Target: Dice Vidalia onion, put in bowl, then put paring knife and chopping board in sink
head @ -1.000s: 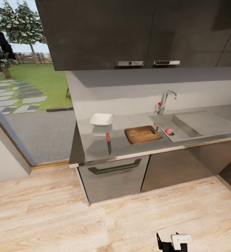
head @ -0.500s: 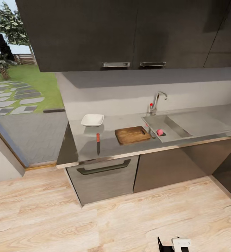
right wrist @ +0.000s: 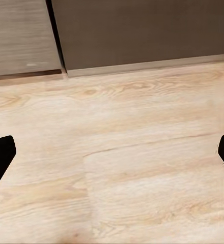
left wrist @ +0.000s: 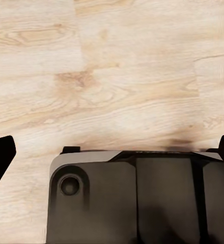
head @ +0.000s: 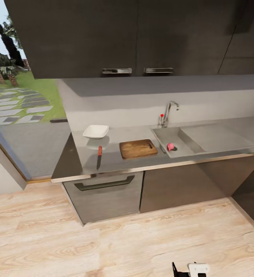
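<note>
Pinkish-red, the Vidalia onion (head: 170, 146) is seen in the sink (head: 181, 143), right of the chopping board (head: 138, 148). No writing is legible. Both grippers' (left wrist: 112, 152) (right wrist: 112, 152) jaws are spread wide, released.

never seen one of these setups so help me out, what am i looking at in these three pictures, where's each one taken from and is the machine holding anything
This is a simulated wheeled robot with two arms, standing back from a kitchen counter. The large picture comes from a camera on its head, looking forward and down. On the grey countertop you can see, from left to right, a white bowl, a paring knife with a red handle, a brown chopping board, and a steel sink with a small pinkish onion lying in it.

The other two pictures come from cameras on the wrists, looking along each gripper's two fingers. The left gripper and the right gripper both point at the wooden floor, with their dark fingertips far apart at the picture edges. Both are open and hold nothing.
</note>
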You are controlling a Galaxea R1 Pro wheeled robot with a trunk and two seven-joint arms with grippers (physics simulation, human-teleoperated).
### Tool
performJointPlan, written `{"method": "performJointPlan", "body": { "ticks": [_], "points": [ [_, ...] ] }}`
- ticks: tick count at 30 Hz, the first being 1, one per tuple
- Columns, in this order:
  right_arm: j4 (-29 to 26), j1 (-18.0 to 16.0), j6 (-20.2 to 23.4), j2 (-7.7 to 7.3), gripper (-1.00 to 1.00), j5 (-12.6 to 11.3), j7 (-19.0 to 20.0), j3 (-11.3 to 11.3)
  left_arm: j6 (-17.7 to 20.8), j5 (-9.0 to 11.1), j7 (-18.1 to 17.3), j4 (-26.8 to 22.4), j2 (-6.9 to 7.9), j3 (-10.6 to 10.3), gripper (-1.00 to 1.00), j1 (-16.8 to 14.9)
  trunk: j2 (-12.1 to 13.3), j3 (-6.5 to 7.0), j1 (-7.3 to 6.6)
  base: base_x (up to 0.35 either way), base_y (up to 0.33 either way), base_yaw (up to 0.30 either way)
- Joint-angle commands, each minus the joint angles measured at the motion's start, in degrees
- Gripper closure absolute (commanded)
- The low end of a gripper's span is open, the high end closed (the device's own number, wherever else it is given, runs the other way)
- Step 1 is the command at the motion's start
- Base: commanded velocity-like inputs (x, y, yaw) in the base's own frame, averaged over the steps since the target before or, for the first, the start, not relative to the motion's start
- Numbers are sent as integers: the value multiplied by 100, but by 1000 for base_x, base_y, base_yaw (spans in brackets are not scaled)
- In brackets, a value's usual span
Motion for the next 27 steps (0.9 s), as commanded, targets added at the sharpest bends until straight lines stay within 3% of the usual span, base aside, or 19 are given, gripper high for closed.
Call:
{"method": "performJointPlan", "body": {
  "ticks": [1,16,27],
  "points": [
    [0,-11,-38,-6,-100,-60,-32,50,16,7,-23,-13,-4,10,-100,3,-12,-11,4,0,-306,17],
    [49,-11,-38,-3,-100,-53,-23,52,17,7,-21,-4,-4,10,-100,3,-12,-11,4,0,-306,3],
    [104,-11,-45,-3,-100,-43,215,44,17,7,-24,-9,-4,10,-100,3,-12,-11,4,0,-306,0]
  ]
}}
